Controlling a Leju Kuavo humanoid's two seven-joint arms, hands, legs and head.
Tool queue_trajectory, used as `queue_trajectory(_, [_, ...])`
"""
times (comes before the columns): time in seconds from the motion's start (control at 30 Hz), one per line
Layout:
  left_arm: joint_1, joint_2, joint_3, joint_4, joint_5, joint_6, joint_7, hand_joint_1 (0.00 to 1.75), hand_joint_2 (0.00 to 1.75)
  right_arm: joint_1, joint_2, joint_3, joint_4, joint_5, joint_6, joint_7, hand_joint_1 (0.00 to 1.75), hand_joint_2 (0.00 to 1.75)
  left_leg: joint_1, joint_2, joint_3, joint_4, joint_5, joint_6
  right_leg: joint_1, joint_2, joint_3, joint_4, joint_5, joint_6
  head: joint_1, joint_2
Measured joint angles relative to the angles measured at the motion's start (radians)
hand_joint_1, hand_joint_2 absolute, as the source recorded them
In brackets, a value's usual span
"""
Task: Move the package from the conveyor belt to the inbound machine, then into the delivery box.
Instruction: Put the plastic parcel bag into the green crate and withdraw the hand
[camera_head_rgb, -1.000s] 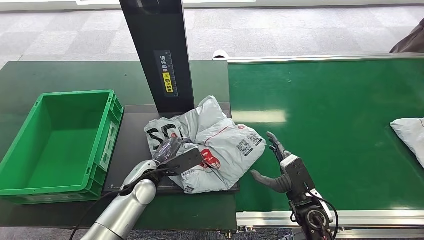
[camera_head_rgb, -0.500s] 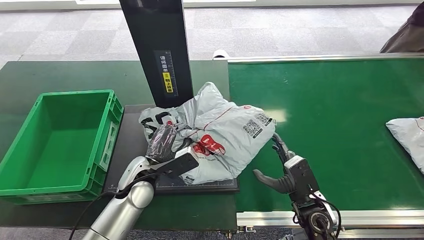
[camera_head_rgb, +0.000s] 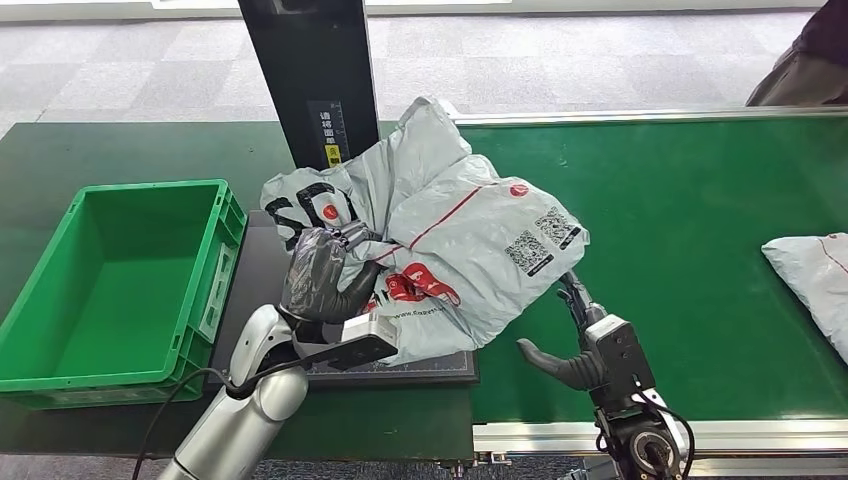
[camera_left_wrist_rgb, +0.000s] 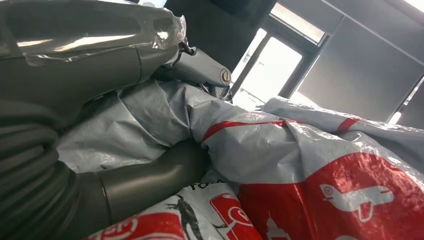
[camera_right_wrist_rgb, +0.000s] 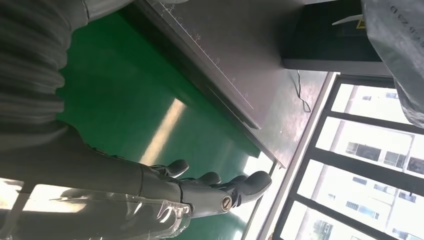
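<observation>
Gripped the grey package (camera_head_rgb: 455, 240) in the left hand (camera_head_rgb: 318, 275), lifted above the inbound machine (camera_head_rgb: 262, 262), right of the green delivery box (camera_head_rgb: 218, 270). Right hand (camera_head_rgb: 583, 340) spread empty over the conveyor belt (camera_head_rgb: 680, 200).

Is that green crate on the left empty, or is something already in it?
Empty. The head view looks straight into the green crate and shows only its bare floor; the grey package is outside it, gripped by the left hand.

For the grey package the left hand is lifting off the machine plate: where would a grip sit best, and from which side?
The grey package is soft and crumpled, so a bunched fold is probably best. The left hand holds the gathered folds at its crate-side end, coming from the robot's left. The right hand hangs open over the belt.
</observation>
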Motion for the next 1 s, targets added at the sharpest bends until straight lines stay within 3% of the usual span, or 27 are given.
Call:
queue_trajectory(0.37, [-0.009, -0.001, 0.010, -0.032, -0.002, 0.147, -0.002, 1.75, 1.75, 0.012, -0.003, -0.010, -0.015, -0.008, -0.003, 0.000, 0.00, 1.75, 0.000, 0.000, 0.000, 0.000, 0.000, 0.000, 0.000, 0.000, 0.000, 0.000, 0.000, 0.000, 0.000, 0.000])
queue_trajectory(0.6, [-0.009, -0.002, 0.117, -0.030, 0.071, 0.257, -0.001, 1.75, 1.75, 0.031, -0.006, -0.018, -0.034, -0.015, -0.013, 0.001, 0.00, 1.75, 0.000, 0.000, 0.000, 0.000, 0.000, 0.000, 0.000, 0.000, 0.000, 0.000, 0.000, 0.000, 0.000, 0.000])
queue_trajectory(0.77, [-0.003, 0.000, 0.206, -0.028, 0.155, 0.281, -0.013, 1.75, 1.75, 0.036, -0.010, -0.019, -0.039, -0.020, -0.018, 0.001, 0.00, 1.75, 0.000, 0.000, 0.000, 0.000, 0.000, 0.000, 0.000, 0.000, 0.000, 0.000, 0.000, 0.000, 0.000, 0.000])
queue_trajectory(0.9, [0.000, 0.004, 0.278, -0.023, 0.206, 0.285, -0.019, 1.75, 0.00, 0.041, -0.014, -0.019, -0.041, -0.026, -0.024, 0.002, 0.00, 1.75, 0.000, 0.000, 0.000, 0.000, 0.000, 0.000, 0.000, 0.000, 0.000, 0.000, 0.000, 0.000, 0.000, 0.000])
queue_trajectory(1.0, [0.003, 0.009, 0.330, -0.021, 0.227, 0.285, -0.025, 1.75, 0.00, 0.045, -0.017, -0.019, -0.042, -0.029, -0.027, 0.002, 0.00, 1.75, 0.000, 0.000, 0.000, 0.000, 0.000, 0.000, 0.000, 0.000, 0.000, 0.000, 0.000, 0.000, 0.000, 0.000])
